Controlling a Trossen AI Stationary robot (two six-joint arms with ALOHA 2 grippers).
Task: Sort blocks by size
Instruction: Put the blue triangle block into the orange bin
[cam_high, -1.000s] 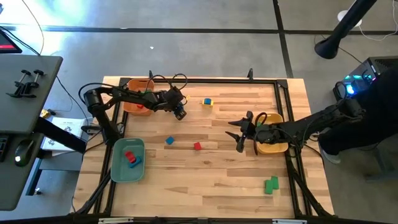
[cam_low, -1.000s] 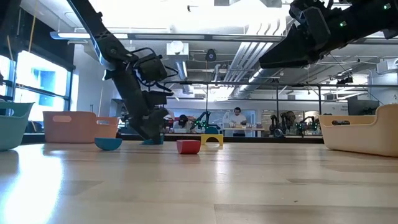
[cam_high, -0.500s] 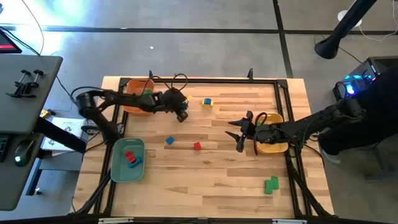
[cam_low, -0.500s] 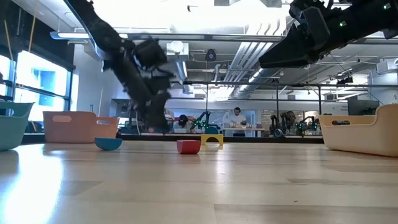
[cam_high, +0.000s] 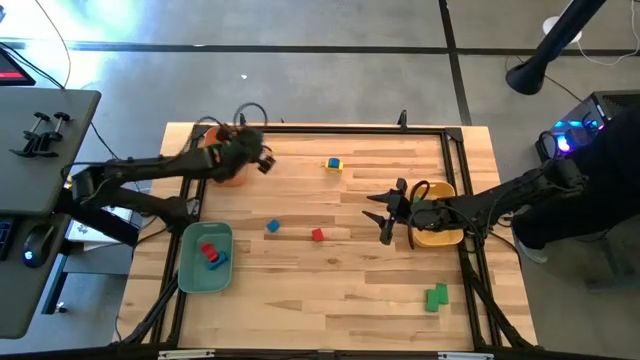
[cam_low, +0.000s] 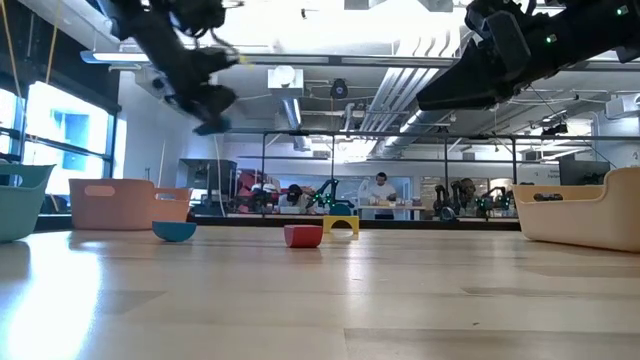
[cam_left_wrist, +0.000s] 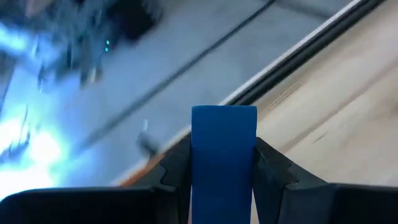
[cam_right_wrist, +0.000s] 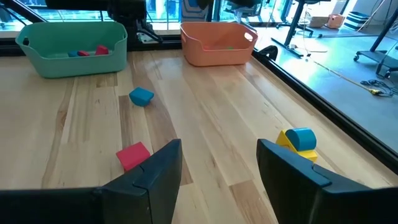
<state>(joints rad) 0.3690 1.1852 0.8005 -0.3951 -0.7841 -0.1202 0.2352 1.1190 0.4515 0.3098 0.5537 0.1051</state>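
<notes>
1. The left gripper (cam_high: 262, 160) was clenched on a blue block (cam_left_wrist: 224, 158); the block stood upright between the two fingers (cam_left_wrist: 177, 165), its long axis running out past the tips.
2. The landmark was the orange tray (cam_high: 214, 135); the left gripper hung raised just beside that tray's inner side, so the tray lay directly back along the arm.
3. The right gripper (cam_high: 385, 213) waited with jaws parted, well apart from the orange tray, beside the yellow tray (cam_high: 445, 238).
4. A red block (cam_high: 317, 235) and another blue block (cam_high: 272, 226) lay on the table (cam_high: 360, 290), nearer the teal tray (cam_high: 190, 270); which tray suits the held block I judged uncertain.
</notes>
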